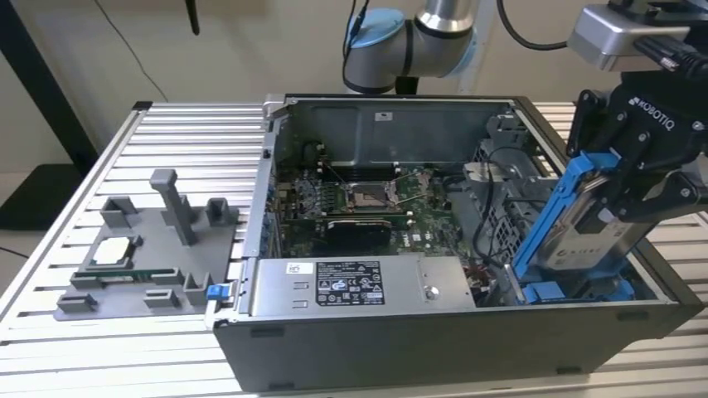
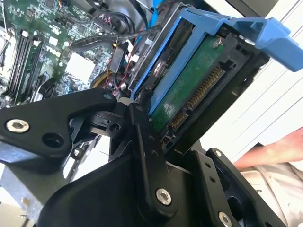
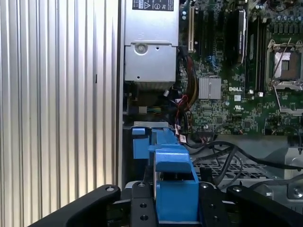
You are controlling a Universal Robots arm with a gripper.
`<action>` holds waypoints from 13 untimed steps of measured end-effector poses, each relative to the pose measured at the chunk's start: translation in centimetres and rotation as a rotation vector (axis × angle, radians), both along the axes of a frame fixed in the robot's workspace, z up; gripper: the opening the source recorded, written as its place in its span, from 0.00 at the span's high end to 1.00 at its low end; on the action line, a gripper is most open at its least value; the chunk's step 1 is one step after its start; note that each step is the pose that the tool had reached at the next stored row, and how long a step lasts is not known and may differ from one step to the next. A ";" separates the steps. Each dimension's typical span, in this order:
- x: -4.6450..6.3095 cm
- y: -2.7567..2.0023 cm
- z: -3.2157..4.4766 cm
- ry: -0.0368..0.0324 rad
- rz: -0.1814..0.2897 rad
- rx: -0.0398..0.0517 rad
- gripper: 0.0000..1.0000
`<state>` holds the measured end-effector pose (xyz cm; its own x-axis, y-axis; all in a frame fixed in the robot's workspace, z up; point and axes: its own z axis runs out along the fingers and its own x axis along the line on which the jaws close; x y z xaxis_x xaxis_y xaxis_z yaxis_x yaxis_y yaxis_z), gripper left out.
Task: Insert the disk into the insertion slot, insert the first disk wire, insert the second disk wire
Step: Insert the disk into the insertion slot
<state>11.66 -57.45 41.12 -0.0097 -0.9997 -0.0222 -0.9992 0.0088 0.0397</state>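
My gripper (image 1: 625, 203) is shut on the disk (image 1: 578, 228), a silver drive with a white label in a bright blue carrier. The disk hangs tilted, its lower end dipping into the open computer case at the exterior view's right. Beneath it lies the insertion slot (image 1: 603, 280) of the grey drive cage (image 1: 500, 217). In the second wrist view the disk (image 2: 189, 87) shows its green board and connector between my black fingers (image 2: 142, 142). In the first wrist view the blue carrier (image 3: 175, 187) sits between the fingers. Black cables (image 3: 236, 155) run over the cage.
Another blue-fronted drive (image 1: 548, 292) sits low in the cage. The silver power-supply box (image 1: 354, 286) lines the case's front wall, with the motherboard (image 1: 354, 199) behind it. A grey fixture (image 1: 144, 249) with parts stands at the exterior view's left. A person's arm (image 2: 272, 151) is nearby.
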 end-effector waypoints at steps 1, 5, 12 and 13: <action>0.0 0.01 -0.17 0.0000 0.000 0.0005 1.00; 0.0 0.04 -0.90 0.0000 0.000 0.0013 1.00; 0.0 0.04 -2.17 0.0000 0.000 0.0013 1.00; 0.0 0.05 -2.35 0.0000 0.000 0.0014 1.00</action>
<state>11.67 -57.41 38.77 -0.0095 -0.9997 -0.0235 -0.9992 0.0086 0.0397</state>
